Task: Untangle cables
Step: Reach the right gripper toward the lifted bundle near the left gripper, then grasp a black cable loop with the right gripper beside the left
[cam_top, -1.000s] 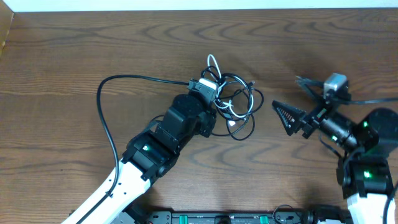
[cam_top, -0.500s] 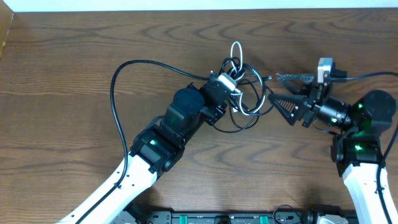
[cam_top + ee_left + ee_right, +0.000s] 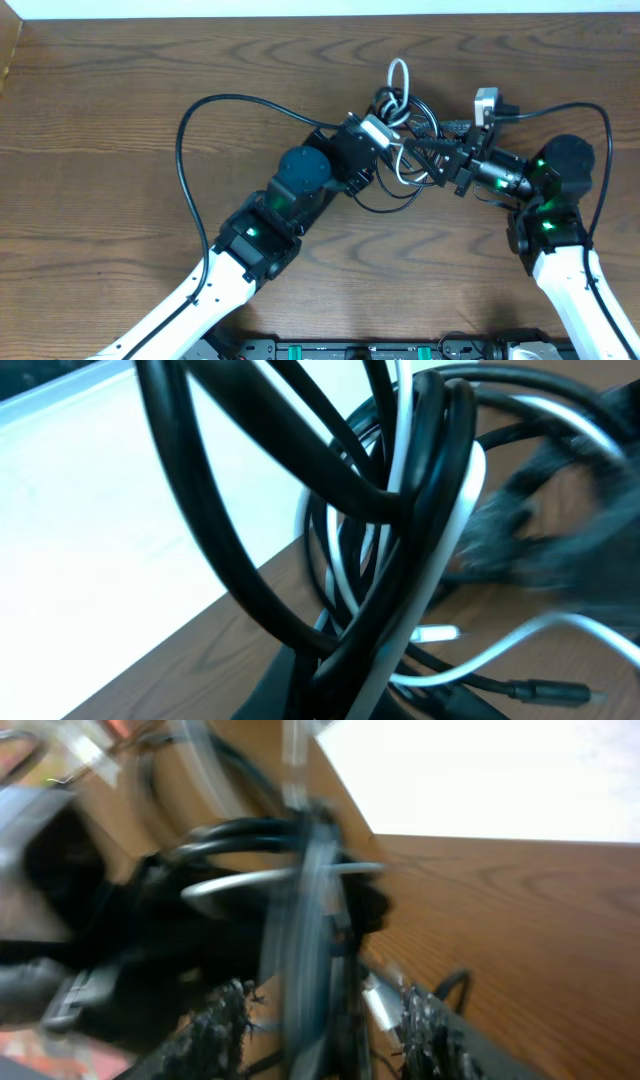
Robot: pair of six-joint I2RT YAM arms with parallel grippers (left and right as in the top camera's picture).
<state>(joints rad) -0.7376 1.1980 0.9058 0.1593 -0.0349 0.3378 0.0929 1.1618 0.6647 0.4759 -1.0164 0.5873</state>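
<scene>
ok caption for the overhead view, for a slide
Mid-untangle: left fingers clamp the tangled cables while right fingers reach in, open.

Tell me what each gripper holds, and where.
Left gripper: the cable tangle, pinched at its middle where black and white strands bunch. Right gripper: reaching into the tangle's right side; blur hides whether it grips.

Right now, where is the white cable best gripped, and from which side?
Grip the white cable at its bare loop, which pokes out past the black cables on the tangle's far side. Probably come from the table's far edge, pincer across the loop; lower down it weaves through black coils held by the left pincer.
</scene>
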